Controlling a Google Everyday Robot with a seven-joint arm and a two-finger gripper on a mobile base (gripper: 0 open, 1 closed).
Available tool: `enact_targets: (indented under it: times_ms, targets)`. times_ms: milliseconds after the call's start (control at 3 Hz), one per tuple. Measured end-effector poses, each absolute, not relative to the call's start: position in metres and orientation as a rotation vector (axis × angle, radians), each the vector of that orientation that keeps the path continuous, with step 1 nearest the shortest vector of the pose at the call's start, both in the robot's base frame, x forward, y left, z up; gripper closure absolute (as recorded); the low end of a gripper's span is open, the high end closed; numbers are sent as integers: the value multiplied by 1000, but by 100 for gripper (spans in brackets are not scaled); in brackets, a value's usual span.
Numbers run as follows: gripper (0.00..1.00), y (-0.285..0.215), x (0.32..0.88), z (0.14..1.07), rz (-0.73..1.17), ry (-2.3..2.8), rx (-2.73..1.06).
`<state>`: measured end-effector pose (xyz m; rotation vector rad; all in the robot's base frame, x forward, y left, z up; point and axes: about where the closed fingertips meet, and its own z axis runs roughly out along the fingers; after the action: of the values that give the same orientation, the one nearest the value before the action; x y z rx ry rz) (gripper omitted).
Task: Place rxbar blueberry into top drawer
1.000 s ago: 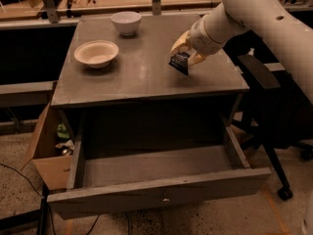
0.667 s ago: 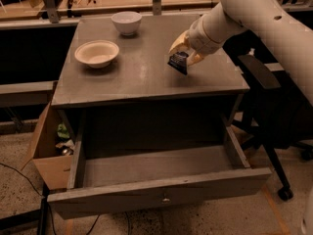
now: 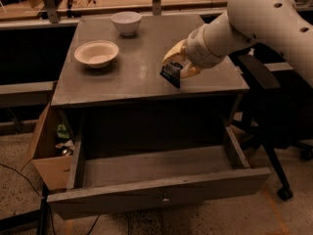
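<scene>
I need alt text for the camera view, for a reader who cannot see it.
The gripper, shut on the rxbar blueberry, hangs over the right side of the cabinet top; the top drawer below stands open. A wide bowl and a small bowl sit on its left half.

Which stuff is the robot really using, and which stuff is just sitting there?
For the job:
rxbar blueberry, held in the air
end effector, shut on the bar, over the right side of the tabletop
top drawer, pulled open

Just lying about:
beige bowl
white bowl
cardboard box
chair
</scene>
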<state>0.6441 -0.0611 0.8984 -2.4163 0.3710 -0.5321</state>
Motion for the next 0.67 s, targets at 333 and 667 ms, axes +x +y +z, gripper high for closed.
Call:
enact_targets:
  times_ms: [333,667]
  targets:
    - [100,-43,587,887,-449,395,-2355]
    - [100,-34,543,861,-371,427,-2335]
